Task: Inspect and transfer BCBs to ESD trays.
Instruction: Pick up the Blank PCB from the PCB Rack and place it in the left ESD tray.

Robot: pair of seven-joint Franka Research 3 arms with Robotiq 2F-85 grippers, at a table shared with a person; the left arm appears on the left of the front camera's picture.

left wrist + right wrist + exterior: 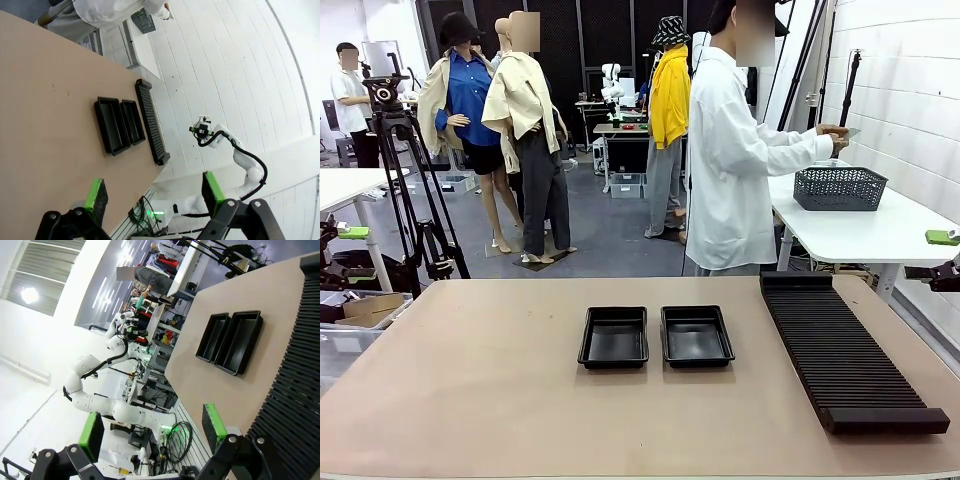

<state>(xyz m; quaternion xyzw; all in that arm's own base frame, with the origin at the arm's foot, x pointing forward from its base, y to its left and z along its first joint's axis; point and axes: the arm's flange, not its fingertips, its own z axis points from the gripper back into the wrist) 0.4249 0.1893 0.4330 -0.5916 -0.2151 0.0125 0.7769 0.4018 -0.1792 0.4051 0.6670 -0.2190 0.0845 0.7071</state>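
Your left hand [155, 190] and right hand [152, 429]: fingers apart, gripping nothing. Two ESD trays [614, 342] side by side on the desk [470, 380]; ribbed rack [845, 350] to their right.

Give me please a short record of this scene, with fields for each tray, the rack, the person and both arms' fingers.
left ESD tray: empty, at the middle of the table
right ESD tray: empty, close beside the left one
rack: long, black, ribbed, lying to the right of the trays
person: at the far side, turned toward a dark mesh basket on a white side table
left arm's fingers: open, holding nothing
right arm's fingers: open, holding nothing
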